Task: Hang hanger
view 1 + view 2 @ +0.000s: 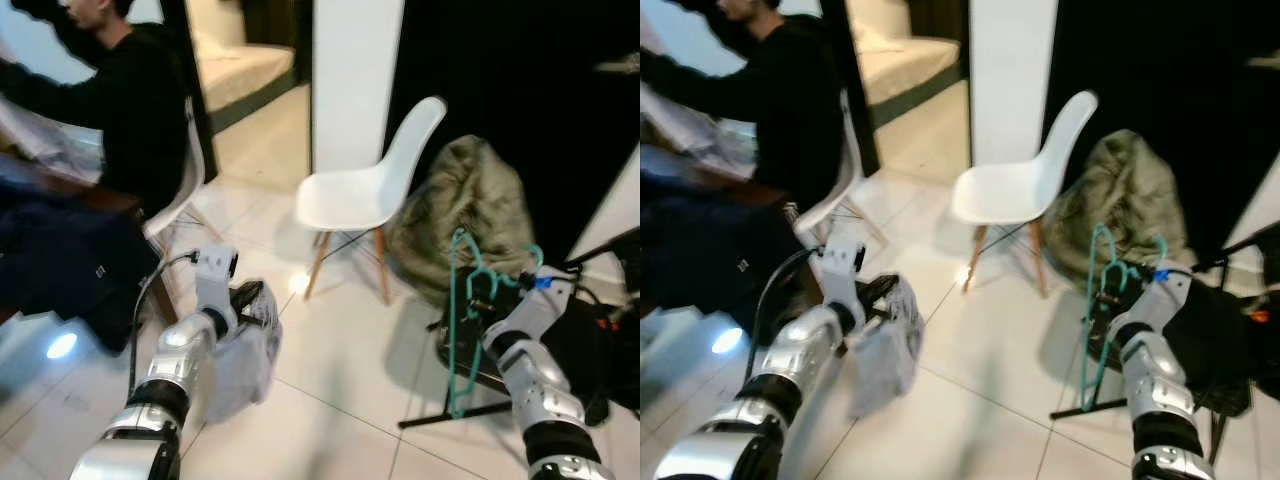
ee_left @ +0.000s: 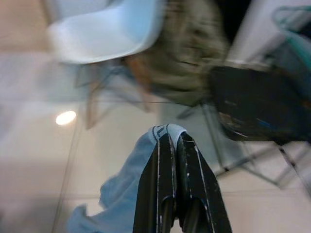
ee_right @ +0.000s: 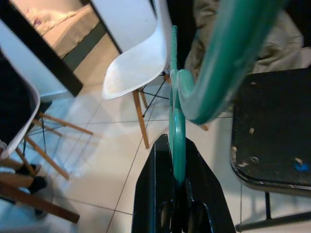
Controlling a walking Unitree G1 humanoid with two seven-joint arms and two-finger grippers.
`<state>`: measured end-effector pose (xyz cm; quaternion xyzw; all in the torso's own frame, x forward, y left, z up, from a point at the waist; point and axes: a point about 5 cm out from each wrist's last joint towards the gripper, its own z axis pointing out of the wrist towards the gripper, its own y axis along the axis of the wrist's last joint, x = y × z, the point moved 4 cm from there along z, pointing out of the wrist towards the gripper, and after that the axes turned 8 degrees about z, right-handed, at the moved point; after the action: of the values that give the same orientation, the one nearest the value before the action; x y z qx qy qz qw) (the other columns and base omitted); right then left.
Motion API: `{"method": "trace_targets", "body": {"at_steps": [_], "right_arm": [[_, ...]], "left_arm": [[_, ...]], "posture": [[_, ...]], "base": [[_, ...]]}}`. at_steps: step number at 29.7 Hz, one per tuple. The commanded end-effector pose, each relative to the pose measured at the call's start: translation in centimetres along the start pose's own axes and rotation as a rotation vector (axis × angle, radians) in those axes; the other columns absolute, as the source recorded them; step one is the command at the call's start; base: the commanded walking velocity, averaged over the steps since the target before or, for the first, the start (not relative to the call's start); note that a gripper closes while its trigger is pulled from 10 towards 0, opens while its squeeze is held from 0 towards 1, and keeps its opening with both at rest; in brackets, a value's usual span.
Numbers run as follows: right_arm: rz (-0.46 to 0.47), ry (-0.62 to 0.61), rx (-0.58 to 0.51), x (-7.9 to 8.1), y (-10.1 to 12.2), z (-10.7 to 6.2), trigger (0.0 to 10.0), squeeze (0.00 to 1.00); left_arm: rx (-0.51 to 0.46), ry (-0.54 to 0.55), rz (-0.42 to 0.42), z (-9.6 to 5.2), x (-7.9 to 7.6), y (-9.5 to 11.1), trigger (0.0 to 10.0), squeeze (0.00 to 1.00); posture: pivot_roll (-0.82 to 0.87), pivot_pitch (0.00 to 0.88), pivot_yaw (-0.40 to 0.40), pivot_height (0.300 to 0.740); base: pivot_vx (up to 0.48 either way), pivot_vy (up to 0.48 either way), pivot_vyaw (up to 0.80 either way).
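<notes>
Left tool (image 2: 173, 138): fingers pressed together, pinching the bunched top edge of a light blue cloth garment (image 1: 240, 355). Garment hangs limp below the tool, just above the tiled floor (image 1: 340, 400). It looks slack.

Right tool (image 3: 178, 182): fingers pressed onto the teal hanger (image 1: 470, 300), gripping one thin bar of it. Seen from the wrist, that bar runs straight out from between the fingers, with a thicker curved teal part arcing over and past it. In the head views the hanger's long axis stands near upright: one shoulder end uppermost above the tool, a long thin leg dropping below the tool toward the floor. More than one hanger may be bunched there; cannot tell.

Just under and beyond the right tool: a dark stool (image 3: 272, 141), scuffed seat, on a black metal frame.

Beyond the right tool, further out: an olive padded jacket (image 1: 470, 215) heaped on the floor against a dark door (image 1: 500, 80).

Between the two tools, further off: white shell chair (image 1: 365, 190), wooden legs.

Beyond the left tool: a seated person in black (image 1: 130, 110), on another white chair.

No legible writing anywhere.
</notes>
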<state>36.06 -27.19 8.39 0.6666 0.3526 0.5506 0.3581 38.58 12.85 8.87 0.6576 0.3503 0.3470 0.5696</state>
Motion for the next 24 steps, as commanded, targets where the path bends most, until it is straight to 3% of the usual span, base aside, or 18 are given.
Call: {"method": "trace_targets", "body": {"at_steps": [1, 2, 3, 4, 7, 8, 9, 10, 11, 12, 13, 14, 15, 16, 18, 19, 22, 24], "right_arm": [[0.029, 0.023, -0.021, 0.3, 0.3, 0.0, 10.0, 0.0], [0.056, 0.094, -0.052, 1.0, 1.2, -0.2, 10.0, 0.0], [0.068, 0.147, -0.063, 1.6, 1.6, -0.3, 10.0, 0.0], [0.068, 0.147, -0.063, 1.6, 1.6, -0.3, 10.0, 0.0], [0.079, 0.304, -0.079, 3.4, 2.7, -0.9, 10.0, 0.0], [0.079, 0.304, -0.079, 3.4, 2.7, -0.9, 10.0, 0.0], [0.081, 0.437, -0.082, 4.9, 3.5, -1.8, 10.0, 0.0], [0.081, 0.437, -0.082, 4.9, 3.5, -1.8, 10.0, 0.0], [0.073, 0.564, -0.08, 6.3, 4.2, -3.0, 10.0, 0.0], [0.073, 0.564, -0.08, 6.3, 4.2, -3.0, 10.0, 0.0], [0.063, 0.681, -0.086, 7.5, 4.9, -4.4, 10.0, 0.0], [0.063, 0.681, -0.086, 7.5, 4.9, -4.4, 10.0, 0.0], [0.042, 0.819, -0.088, 8.7, 5.9, -6.3, 10.0, 0.0], [0.042, 0.819, -0.088, 8.7, 5.9, -6.3, 10.0, 0.0], [-0.05, 1.067, -0.034, 11.2, 6.1, -10.1, 10.0, 0.0], [-0.077, 1.144, 0.001, 11.9, 5.8, -11.4, 10.0, 0.0], [-0.142, 1.215, 0.077, 12.6, 5.1, -12.4, 10.0, 0.0], [-0.156, 1.228, 0.097, 12.7, 5.0, -12.6, 10.0, 0.0]], "left_arm": [[-0.048, -0.096, 0.077, -0.1, -0.4, 1.4, 10.0, 0.0], [-0.089, -0.258, 0.215, -0.4, -0.8, 3.6, 10.0, 0.0], [-0.1, -0.325, 0.281, -0.7, -0.7, 4.7, 10.0, 0.0], [-0.1, -0.325, 0.281, -0.7, -0.7, 4.7, 10.0, 0.0], [-0.125, -0.412, 0.409, -1.4, -0.1, 7.0, 10.0, 0.0], [-0.125, -0.412, 0.409, -1.4, -0.1, 7.0, 10.0, 0.0], [-0.136, -0.441, 0.513, -1.8, 0.6, 8.6, 10.0, 0.0], [-0.136, -0.441, 0.513, -1.8, 0.6, 8.6, 10.0, 0.0], [-0.137, -0.451, 0.612, -2.1, 1.3, 10.1, 10.0, 0.0], [-0.137, -0.451, 0.612, -2.1, 1.3, 10.1, 10.0, 0.0], [-0.138, -0.43, 0.726, -2.2, 2.2, 11.7, 10.0, 0.0], [-0.138, -0.43, 0.726, -2.2, 2.2, 11.7, 10.0, 0.0], [-0.157, -0.387, 0.867, -2.2, 3.0, 14.1, 10.0, 0.0], [-0.157, -0.387, 0.867, -2.2, 3.0, 14.1, 10.0, 0.0], [-0.228, -0.282, 1.132, -2.3, 3.8, 18.9, 10.0, 0.0], [-0.252, -0.259, 1.207, -2.5, 3.7, 20.3, 10.0, 0.0], [-0.314, -0.215, 1.376, -2.8, 3.2, 23.2, 10.0, 0.0], [-0.327, -0.215, 1.416, -3.0, 3.0, 23.9, 10.0, 0.0]], "posture": [[-0.04, 0.0, 0.052, 0.74], [-0.03, 0.0, 0.058, 0.74], [-0.03, 0.0, 0.062, 0.74], [-0.03, 0.0, 0.062, 0.74], [-0.04, 0.0, 0.069, 0.74], [-0.04, 0.0, 0.069, 0.74], [-0.04, 0.0, 0.074, 0.74], [-0.04, 0.0, 0.074, 0.74], [-0.04, 0.0, 0.078, 0.74], [-0.04, 0.0, 0.078, 0.74], [-0.04, 0.0, 0.081, 0.74], [-0.04, 0.0, 0.081, 0.74], [-0.05, 0.0, 0.085, 0.74], [-0.05, 0.0, 0.085, 0.74], [-0.05, 0.0, 0.089, 0.74], [-0.05, 0.0, 0.089, 0.74], [-0.06, 0.0, 0.089, 0.74], [-0.06, 0.0, 0.089, 0.74]], "base": [[0.0, 0.0, -0.78], [0.0, 0.0, -0.78], [0.0, 0.0, -0.78], [0.0, 0.0, -0.78], [0.0, 0.0, -0.78], [0.0, 0.0, -0.78], [0.0, 0.0, -0.79], [0.0, 0.0, -0.79], [0.0, 0.0, 0.0], [0.0, 0.0, 0.0], [0.0, 0.0, 0.0], [0.0, 0.0, 0.0], [0.0, 0.0, 0.0], [0.0, 0.0, 0.0], [0.0, 0.0, 0.0], [0.0, 0.0, 0.0], [0.0, 0.0, 0.0], [0.0, 0.0, 0.0]]}}
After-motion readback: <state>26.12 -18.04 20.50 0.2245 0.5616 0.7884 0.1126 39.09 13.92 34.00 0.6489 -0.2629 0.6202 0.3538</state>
